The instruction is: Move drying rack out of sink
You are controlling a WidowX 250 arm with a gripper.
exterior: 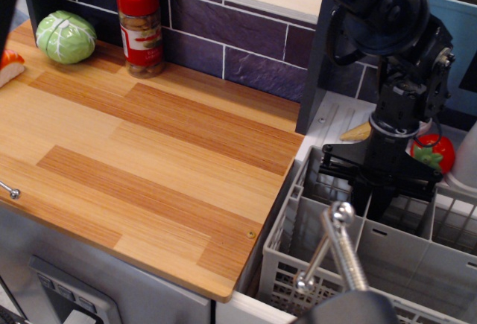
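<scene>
The light-grey lattice drying rack (387, 253) sits in the sink (335, 119) at the lower right, its left wall against the counter edge. My black gripper (378, 203) reaches down into the rack's back part. Its fingers are drawn together on an upper wall of the rack between two compartments. The sink floor is hidden under the rack. Only the sink's white ribbed drainboard shows behind it.
A chrome faucet (339, 246) rises in front of the rack. A red fruit (431, 153) and a yellow item (358, 132) lie behind the gripper. The wooden countertop (149, 153) on the left holds a red-lidded spice jar (141, 27) and a green cabbage (65, 36).
</scene>
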